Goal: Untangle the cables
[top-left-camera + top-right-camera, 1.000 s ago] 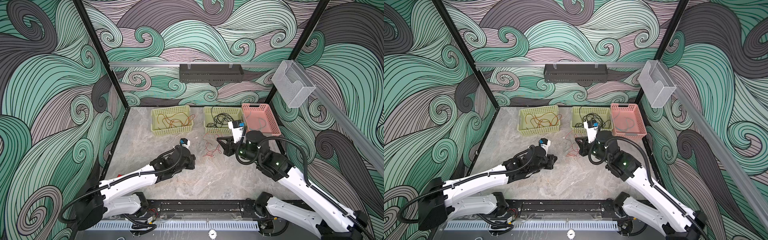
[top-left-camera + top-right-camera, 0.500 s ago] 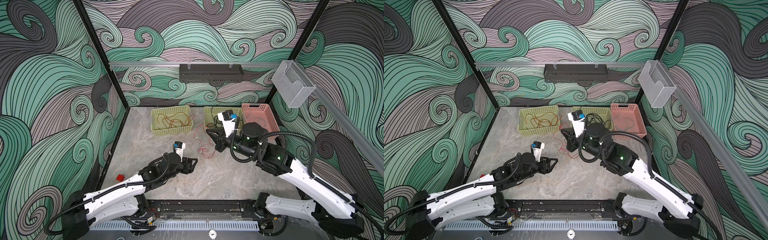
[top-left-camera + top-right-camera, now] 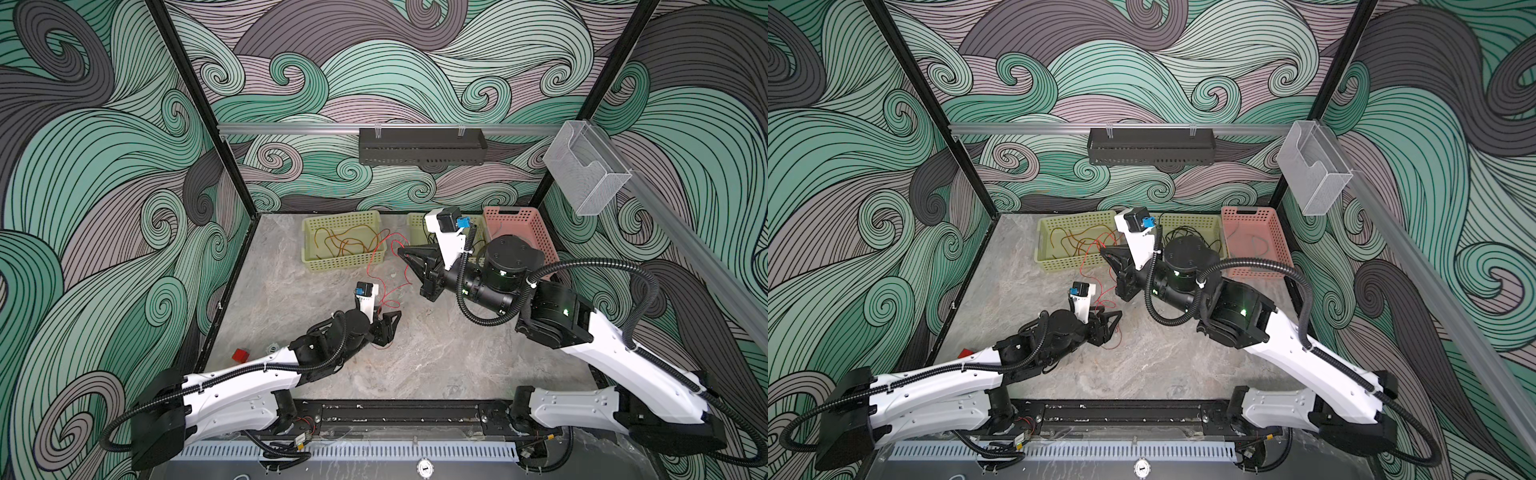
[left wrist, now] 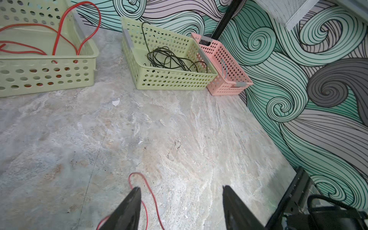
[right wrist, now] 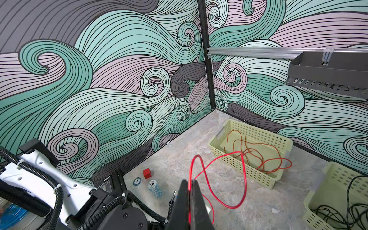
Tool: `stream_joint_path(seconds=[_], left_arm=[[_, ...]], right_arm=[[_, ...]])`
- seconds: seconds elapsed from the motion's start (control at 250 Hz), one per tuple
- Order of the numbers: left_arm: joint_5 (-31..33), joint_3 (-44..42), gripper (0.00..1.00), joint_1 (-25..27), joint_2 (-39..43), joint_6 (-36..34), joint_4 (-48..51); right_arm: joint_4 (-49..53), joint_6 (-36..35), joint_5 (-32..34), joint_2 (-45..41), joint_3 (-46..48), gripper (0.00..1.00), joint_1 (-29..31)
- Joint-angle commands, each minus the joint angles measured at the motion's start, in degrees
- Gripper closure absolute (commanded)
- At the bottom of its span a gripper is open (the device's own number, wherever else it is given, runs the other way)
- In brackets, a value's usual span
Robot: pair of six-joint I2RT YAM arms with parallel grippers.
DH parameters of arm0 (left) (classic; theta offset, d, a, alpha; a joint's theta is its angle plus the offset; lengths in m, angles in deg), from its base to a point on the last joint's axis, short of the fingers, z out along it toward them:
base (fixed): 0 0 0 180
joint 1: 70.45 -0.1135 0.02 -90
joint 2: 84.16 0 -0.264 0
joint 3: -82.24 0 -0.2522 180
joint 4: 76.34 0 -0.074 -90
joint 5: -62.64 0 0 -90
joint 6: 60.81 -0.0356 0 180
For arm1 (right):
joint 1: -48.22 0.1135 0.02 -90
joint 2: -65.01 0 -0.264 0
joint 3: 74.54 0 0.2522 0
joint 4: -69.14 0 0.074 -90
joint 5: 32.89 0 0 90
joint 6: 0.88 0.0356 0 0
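A thin red cable [image 3: 376, 257] hangs from my right gripper [image 3: 401, 250], which is shut on it and raised beside the left green basket [image 3: 345, 262]. In the right wrist view the cable [image 5: 244, 179] loops out from the pinched right gripper [image 5: 190, 181] toward that basket, which holds orange-red cables [image 5: 258, 151]. My left gripper [image 3: 395, 316] is open, low over the table. The red cable's tail [image 4: 139, 175] lies on the table by one finger of the left gripper [image 4: 180, 188], not gripped. Black cables [image 4: 169, 59] fill the middle green basket [image 4: 169, 79]. A pale blue cable [image 4: 224, 67] lies in the pink basket [image 4: 225, 89].
The three baskets line the back wall. A red cube [image 5: 147, 173] and blue poker chips [image 5: 154, 188] sit near the left wall. A black shelf [image 3: 422, 145] hangs on the back wall, a clear bin [image 3: 586, 166] on the right wall.
My left gripper has opened and now holds nothing. My right gripper has carried the red cable left and back, toward the left green basket.
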Motion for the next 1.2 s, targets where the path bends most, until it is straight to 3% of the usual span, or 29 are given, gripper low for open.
stream_joint_path(seconds=[0.0, 0.076, 0.168, 0.308, 0.452, 0.615, 0.771, 0.927, 1.051, 1.195], left_arm=[[3.97, 2.2, 0.62, 0.19, -0.33, -1.34, -0.49], [4.46, 2.37, 0.83, 0.2, 0.58, -0.25, 2.09], [4.48, 2.68, 1.0, 0.2, 2.38, 0.19, 5.68], [5.06, 2.82, 1.0, 0.13, 7.01, 0.08, 12.01], [7.99, 2.73, 1.0, 0.11, 13.72, -0.35, 18.85], [15.24, 3.08, 1.0, 0.06, 22.05, 0.53, 25.84], [22.48, 3.81, 1.0, 0.01, 27.32, -0.84, 28.09], [25.02, 7.53, 1.0, -0.31, 27.92, -5.55, 29.41], [24.63, 12.48, 1.0, -1.02, 24.54, -8.37, 28.84], [21.59, 19.51, 1.0, -3.05, 18.33, -11.39, 26.36]], right_arm=[[0.54, -1.54, 3.37, -1.41, -1.01, 1.0, 0.29], [1.16, -2.66, 6.09, -2.3, -1.01, 1.0, 0.22], [0.42, -4.0, 10.92, -4.09, 1.4, 1.0, -0.03], [0.55, -4.3, 16.06, -7.34, 5.31, 1.0, -2.59], [1.55, -0.93, 16.54, -12.26, 11.13, 1.0, -9.72], [3.32, 4.67, 12.32, -16.66, 19.34, 1.0, -18.49], [4.73, 8.32, 5.16, -17.19, 26.1, 1.0, -22.08], [3.87, 9.95, -2.14, -16.58, 30.94, 0.85, -22.19], [2.37, 10.66, -6.41, -16.11, 32.51, 0.65, -22.2], [1.51, 10.46, -6.76, -16.3, 32.75, 0.51, -22.2]])
